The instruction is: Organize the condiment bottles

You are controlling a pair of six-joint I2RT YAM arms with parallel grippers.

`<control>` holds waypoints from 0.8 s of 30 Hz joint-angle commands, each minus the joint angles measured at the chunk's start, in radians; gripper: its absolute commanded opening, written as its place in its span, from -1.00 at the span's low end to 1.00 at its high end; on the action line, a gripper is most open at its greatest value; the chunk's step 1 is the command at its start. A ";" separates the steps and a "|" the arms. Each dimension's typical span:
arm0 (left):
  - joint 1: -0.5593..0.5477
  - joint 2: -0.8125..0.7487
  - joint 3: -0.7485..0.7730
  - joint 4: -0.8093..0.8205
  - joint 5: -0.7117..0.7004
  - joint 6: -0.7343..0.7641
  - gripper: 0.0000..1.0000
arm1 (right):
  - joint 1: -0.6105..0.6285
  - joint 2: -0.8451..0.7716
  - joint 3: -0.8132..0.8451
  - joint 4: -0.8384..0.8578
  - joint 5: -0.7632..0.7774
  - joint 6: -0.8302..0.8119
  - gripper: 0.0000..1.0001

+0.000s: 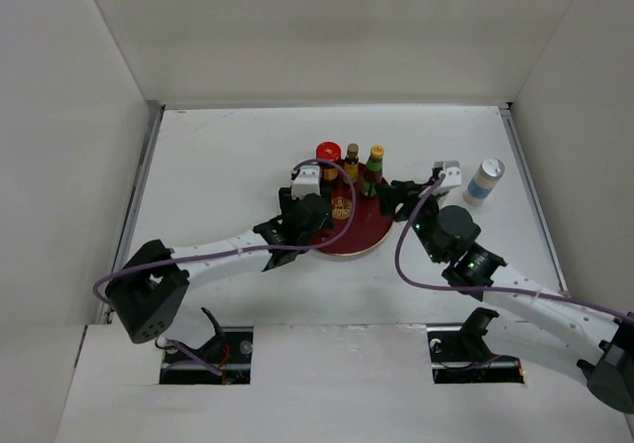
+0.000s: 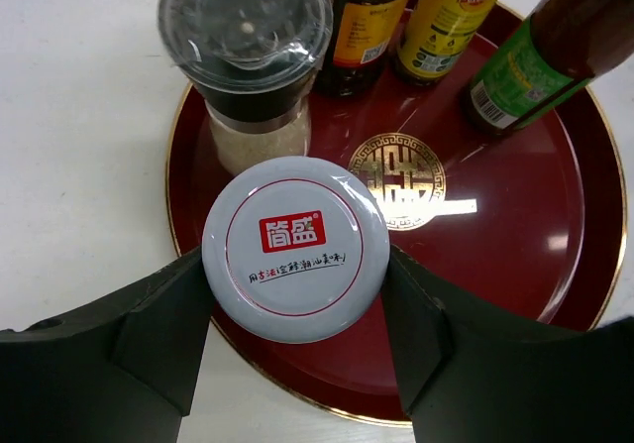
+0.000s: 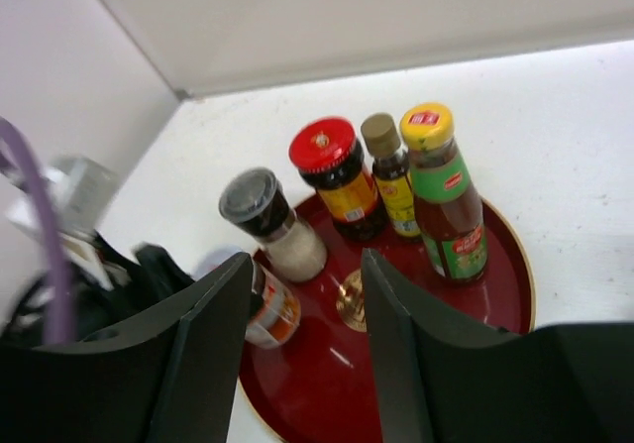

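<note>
My left gripper (image 2: 295, 299) is shut on a grey-lidded jar (image 2: 295, 248) with an orange label (image 3: 277, 312), at the near-left rim of the red tray (image 2: 515, 255). I cannot tell whether the jar rests on the tray. On the tray stand a black-capped grinder (image 2: 246, 37), a red-capped jar (image 3: 332, 170), a brown-capped bottle (image 3: 388, 170) and a yellow-capped, green-labelled bottle (image 3: 446, 195). My right gripper (image 3: 305, 260) is open and empty, above the tray's right side (image 1: 393, 200). A white blue-banded shaker (image 1: 484, 180) stands on the table to the right.
White walls close in the table on the left, back and right. The left arm (image 1: 223, 250) reaches across the table's near left to the tray (image 1: 342, 240). The right arm (image 1: 495, 275) comes in from the near right, close to the shaker.
</note>
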 commanded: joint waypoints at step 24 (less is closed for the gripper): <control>-0.048 -0.014 -0.049 0.325 -0.062 0.104 0.83 | -0.344 0.091 0.076 -0.291 0.183 0.093 1.00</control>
